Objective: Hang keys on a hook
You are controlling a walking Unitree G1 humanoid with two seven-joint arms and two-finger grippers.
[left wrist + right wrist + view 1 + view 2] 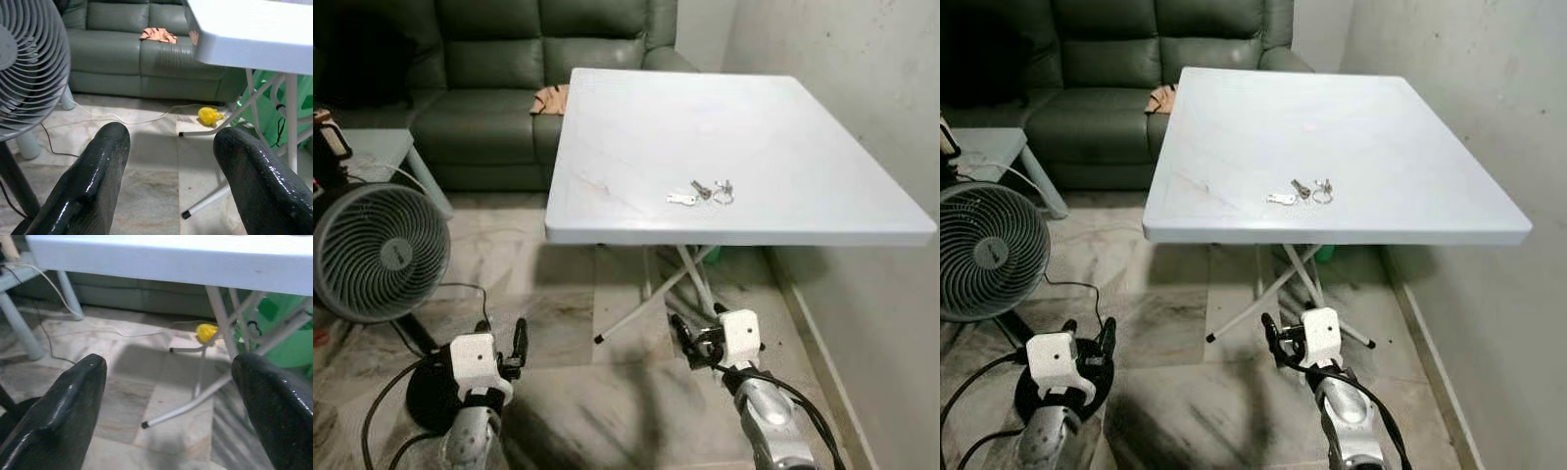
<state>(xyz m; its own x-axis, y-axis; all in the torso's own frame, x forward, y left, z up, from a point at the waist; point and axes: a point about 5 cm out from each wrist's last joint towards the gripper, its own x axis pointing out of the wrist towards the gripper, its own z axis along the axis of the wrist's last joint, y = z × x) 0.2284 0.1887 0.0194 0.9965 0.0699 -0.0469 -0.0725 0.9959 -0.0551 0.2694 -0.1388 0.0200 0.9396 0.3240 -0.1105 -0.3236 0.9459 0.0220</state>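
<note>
A bunch of silver keys [701,192] lies on the white folding table [636,127], near its front edge. Both my arms are held low over the marble floor, in front of the table and below its top. My left gripper [505,335] is open, its black fingers [93,181] spread apart with nothing between them, pointing towards the sofa and the table legs. My right gripper [697,331] is open too, its fingers [73,401] wide apart and empty, aimed under the table's front edge [161,262].
A grey floor fan [377,250] stands at my left with cables trailing on the floor. A green sofa [509,88] with a cloth [550,99] is behind. A wall [862,88] runs close along the right. A yellow object [208,116] lies under the table.
</note>
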